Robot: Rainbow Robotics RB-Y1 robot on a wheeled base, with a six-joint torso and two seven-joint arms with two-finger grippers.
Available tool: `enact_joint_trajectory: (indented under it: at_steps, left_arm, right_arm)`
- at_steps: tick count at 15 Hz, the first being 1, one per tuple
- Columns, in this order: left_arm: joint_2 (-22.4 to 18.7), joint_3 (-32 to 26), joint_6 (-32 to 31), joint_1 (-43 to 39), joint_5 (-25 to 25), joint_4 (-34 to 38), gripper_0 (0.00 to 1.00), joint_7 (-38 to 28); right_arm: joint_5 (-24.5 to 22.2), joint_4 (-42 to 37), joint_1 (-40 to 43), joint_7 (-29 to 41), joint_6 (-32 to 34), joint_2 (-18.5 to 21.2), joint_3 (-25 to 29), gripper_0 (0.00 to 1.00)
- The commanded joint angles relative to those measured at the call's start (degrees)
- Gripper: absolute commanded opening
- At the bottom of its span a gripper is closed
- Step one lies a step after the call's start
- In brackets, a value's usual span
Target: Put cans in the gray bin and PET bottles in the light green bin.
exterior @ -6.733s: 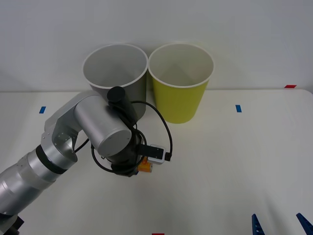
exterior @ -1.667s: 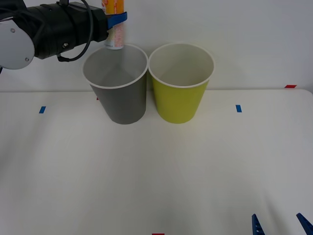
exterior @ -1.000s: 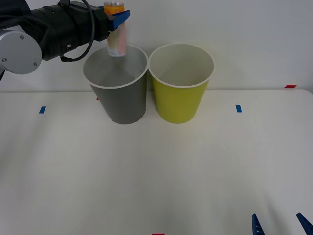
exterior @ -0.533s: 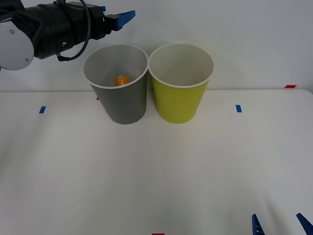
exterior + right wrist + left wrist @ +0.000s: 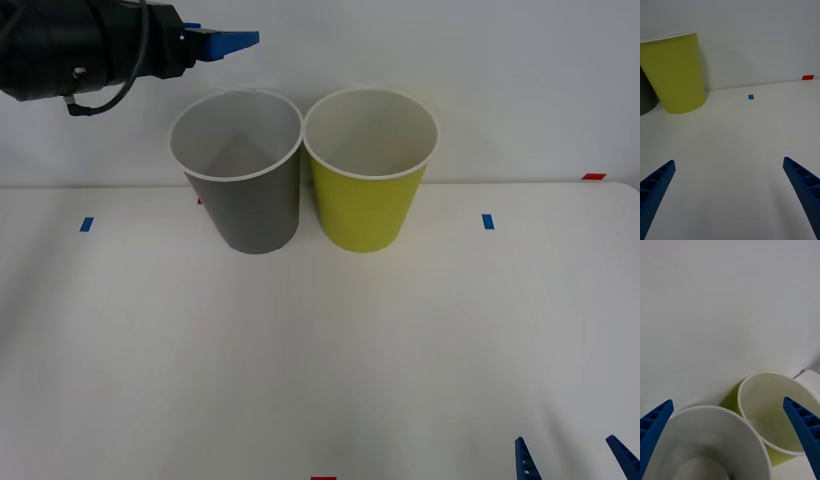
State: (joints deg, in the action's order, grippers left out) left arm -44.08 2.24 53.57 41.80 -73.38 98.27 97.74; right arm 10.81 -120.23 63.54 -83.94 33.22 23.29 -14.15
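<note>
Right gripper [image 5: 568, 460]: seen in the front view at the near edge of the table, low on the robot's right; its two blue ribbed fingers [image 5: 803, 185] are spread wide in the right wrist view, with nothing held between them.
Table [image 5: 320, 350]: a white surface, bare between the right gripper and the bins; small blue tape marks [image 5: 487, 221] and a red mark [image 5: 593, 176] are seen toward the far side.
Light green bin [image 5: 370, 170]: stood upright at the far middle of the table, just to the right of the gray bin. From the right wrist view only its yellow-green outer wall [image 5: 675, 73] is seen; its white inside [image 5: 777, 412] is shown by the left wrist view and the front view, with nothing in it.
Gray bin [image 5: 240, 170]: upright, rim close beside the green bin's rim. Its white inside is seen in the front view and the left wrist view [image 5: 707, 446]; the very bottom is hidden or blurred.
Can: cannot be made out in any view, so its place cannot be told.
Left gripper [image 5: 222, 40]: held high above the far left rim of the gray bin. In the left wrist view its blue fingers [image 5: 655, 423] are spread wide apart, and nothing is gripped.
Wall [image 5: 450, 50]: plain white, behind both bins.
</note>
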Motion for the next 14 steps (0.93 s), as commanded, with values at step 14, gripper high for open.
enact_joint_trajectory:
  at_steps: [14]
  left_arm:
    - [8.2,-26.6,8.5,-40.4,-0.7,35.8,1.0,-0.4]
  right_arm:
    - [0.0,0.0,0.0,0.0,0.0,0.0,0.0,1.0]
